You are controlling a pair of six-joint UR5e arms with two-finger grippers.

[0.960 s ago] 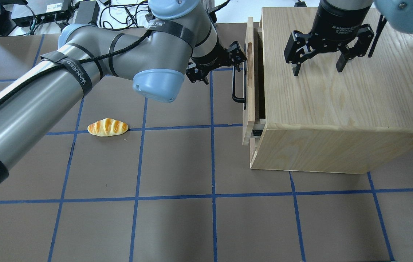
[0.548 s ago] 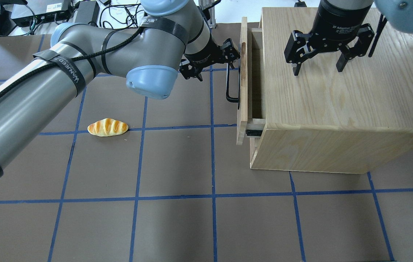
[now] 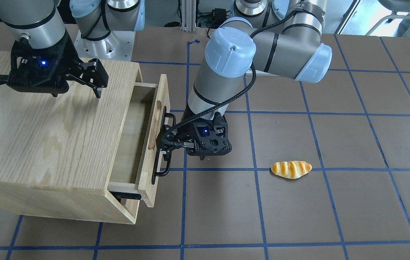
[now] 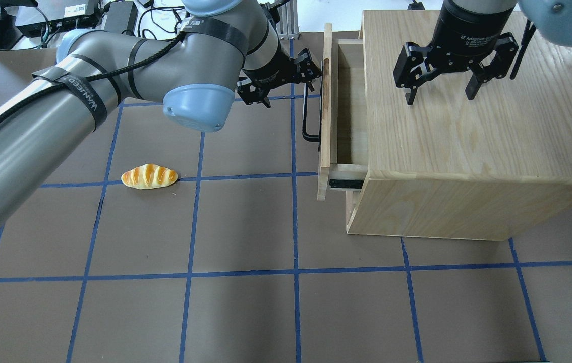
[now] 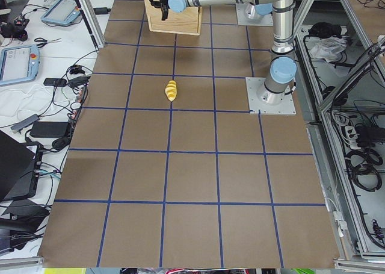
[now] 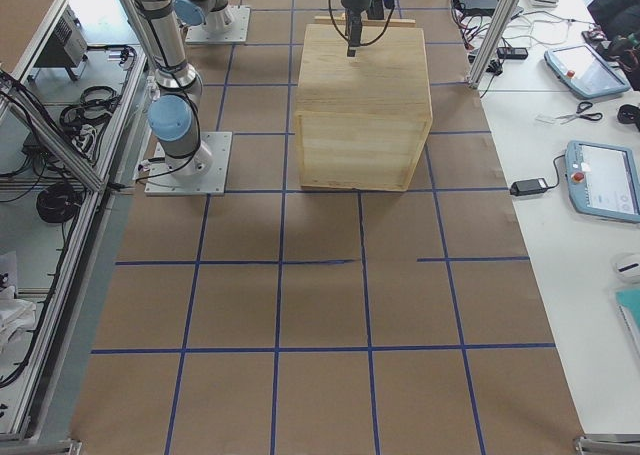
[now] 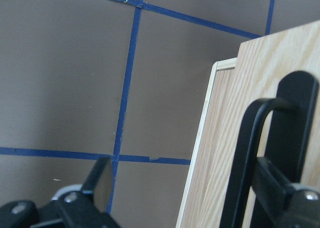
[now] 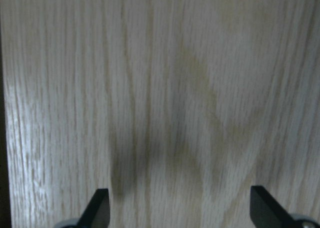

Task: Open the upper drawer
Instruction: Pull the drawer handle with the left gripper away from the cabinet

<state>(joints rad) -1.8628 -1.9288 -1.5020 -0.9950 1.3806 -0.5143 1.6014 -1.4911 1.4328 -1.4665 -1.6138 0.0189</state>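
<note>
The upper drawer (image 4: 325,101) sits partly pulled out of the cabinet (image 4: 467,126) toward the robot's left. It is farther out than half a second ago, with more of its pale inside floor showing. Nearest in the overhead view is the worktop (image 4: 245,312), matte brown with a blue tape grid. A bread roll (image 4: 149,176) lies on it well apart from the cabinet, glossy, golden and ridged. It has not moved.

At the drawer's near corner a black slide rail (image 4: 346,182) is exposed between the front panel and the cabinet side, longer than before. The front panel is thin light wood with visible grain and an oblong cut-out. A long black metal bar handle (image 4: 307,118) stands off it on bent ends.

The left tool (image 7: 187,180) has shifted left with the drawer. Its fingers are spread wide. One finger (image 7: 272,180) is hooked just behind the handle bar and the other (image 7: 102,180) is out over the worktop, so it is not pinching.

Farther back, the right tool (image 4: 440,96) hangs over the cabinet's flat oak-grained top in the same place as before. It is spread open with nothing in it. Whether its tips touch the wood cannot be told.
</note>
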